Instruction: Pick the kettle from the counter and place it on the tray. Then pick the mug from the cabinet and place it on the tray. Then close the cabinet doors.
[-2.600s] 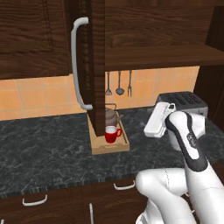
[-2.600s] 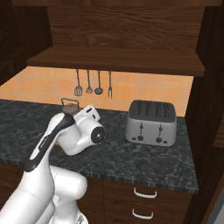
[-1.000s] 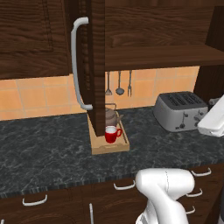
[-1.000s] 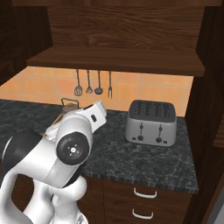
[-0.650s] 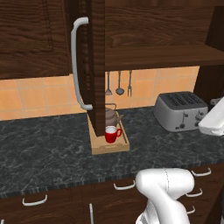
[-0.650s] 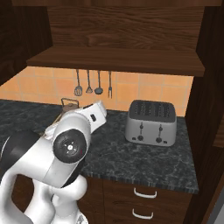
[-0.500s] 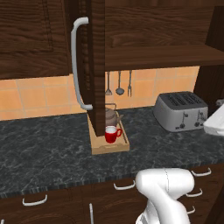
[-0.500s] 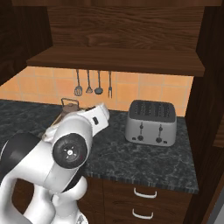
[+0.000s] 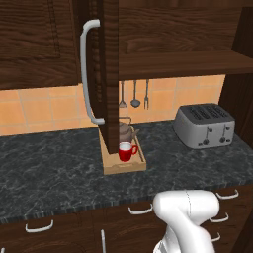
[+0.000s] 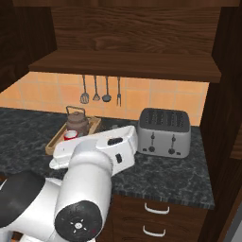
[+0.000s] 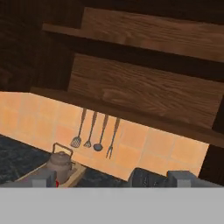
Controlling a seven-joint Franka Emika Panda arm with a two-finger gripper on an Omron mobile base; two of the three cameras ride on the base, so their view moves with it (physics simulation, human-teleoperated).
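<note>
The kettle (image 9: 123, 131) is sitting at the back end of the tray (image 9: 123, 167), toward the tiled wall, and the red mug (image 9: 126, 151) is standing just in front of it, nearer the tray's front rim. The tray is lying on the counter (image 9: 54, 163) about midway along its length, with its back short rim near the wall and its front short rim well short of the counter's front edge. One cabinet door (image 9: 106, 69) is hanging open, turned edge-on over the tray's left rim, and its long silver bar handle (image 9: 87, 71) is facing left. The cabinet (image 10: 132, 35) is standing open above the counter, its inner shelf (image 10: 127, 64) showing plainly from the right base view. Four utensils (image 10: 100, 90) are hanging on the wall under the shelf, just behind the kettle. A silver toaster (image 10: 163, 131) is sitting toward the counter's right end, close to the back wall and well apart from the tray.

In the hand view the gripper (image 11: 111, 179) is pointing toward the cabinet and the wall, well above the counter, with its two tips spread wide and nothing between them. There the kettle (image 11: 60, 165) and the tray's corner are appearing low on the left, and the toaster's top (image 11: 148, 178) is showing between the tips.
</note>
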